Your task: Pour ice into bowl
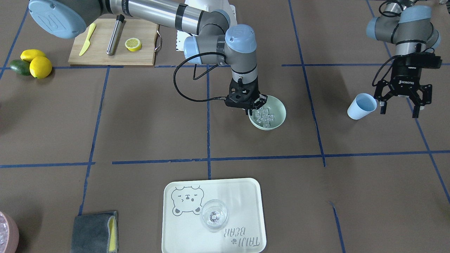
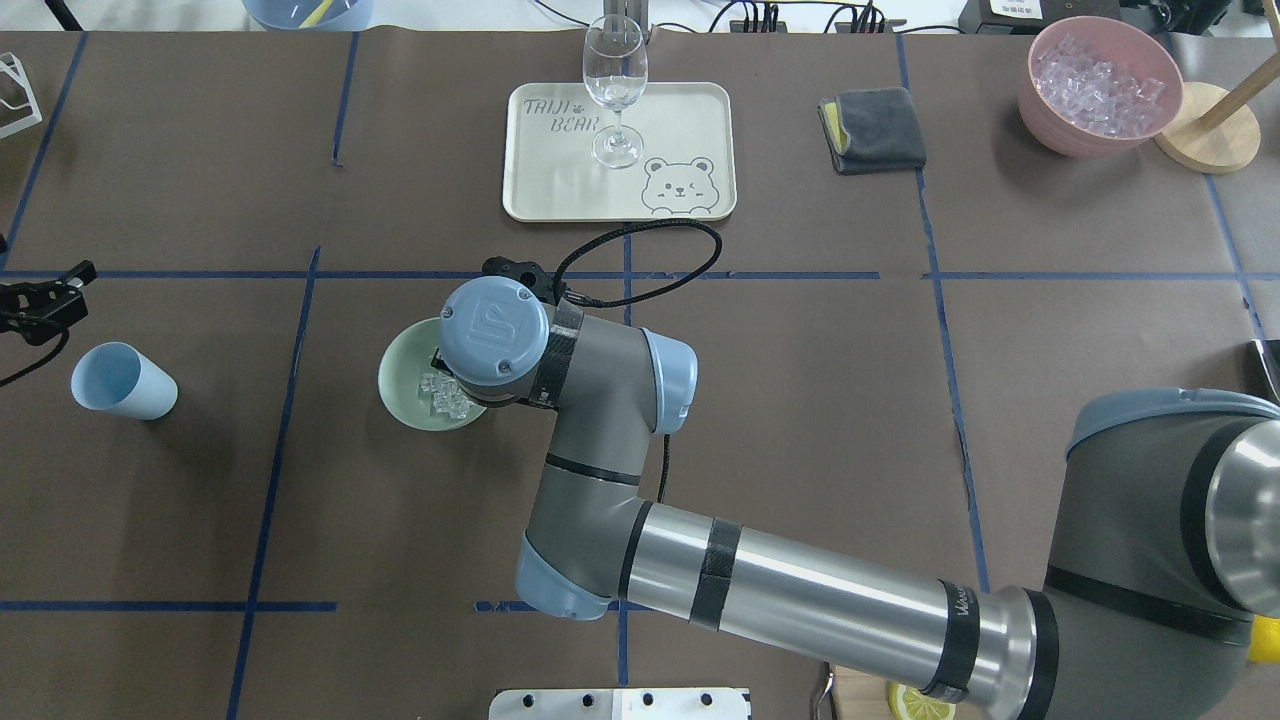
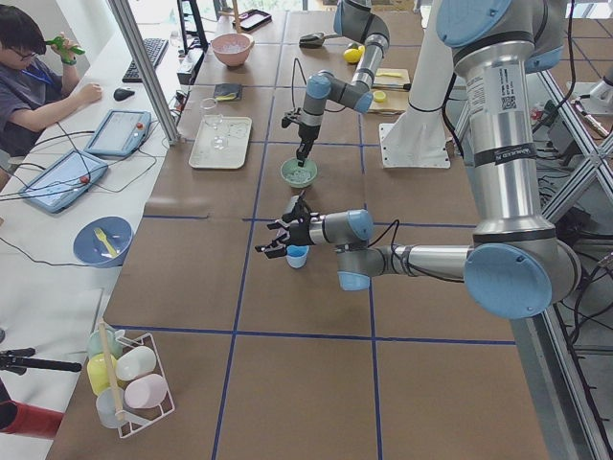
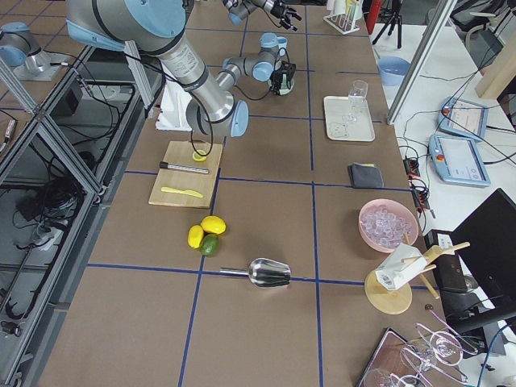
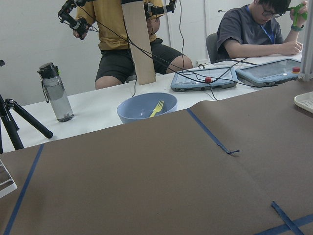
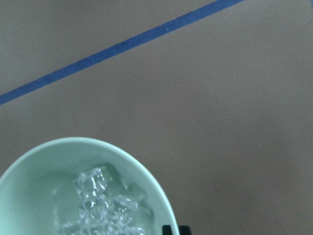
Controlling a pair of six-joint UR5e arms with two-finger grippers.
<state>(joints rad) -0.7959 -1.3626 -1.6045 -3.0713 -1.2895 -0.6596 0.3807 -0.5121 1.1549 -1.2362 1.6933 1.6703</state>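
Observation:
The pale mint-green bowl (image 1: pixel 279 117) stands near the table's middle and holds a small heap of clear ice cubes (image 1: pixel 264 116). My right gripper (image 1: pixel 256 106) points down at the bowl's rim on my right-hand side, its fingers closed on the rim. The right wrist view shows the bowl (image 6: pixel 44 166), the ice (image 6: pixel 100 200) and the fingertips (image 6: pixel 168 229) at the rim. In the overhead view the right wrist covers part of the bowl (image 2: pixel 405 375). My left gripper (image 1: pixel 400 109) hangs open and empty beside the empty light blue cup (image 1: pixel 362 106).
A cream tray (image 1: pixel 242 196) with a wine glass (image 1: pixel 213 215) lies across the table. A pink container of ice (image 2: pixel 1095 85), a grey cloth (image 1: pixel 95 232), a cutting board (image 1: pixel 140 52) with knife and lemon half, and lemons (image 1: pixel 39 66) lie around the edges.

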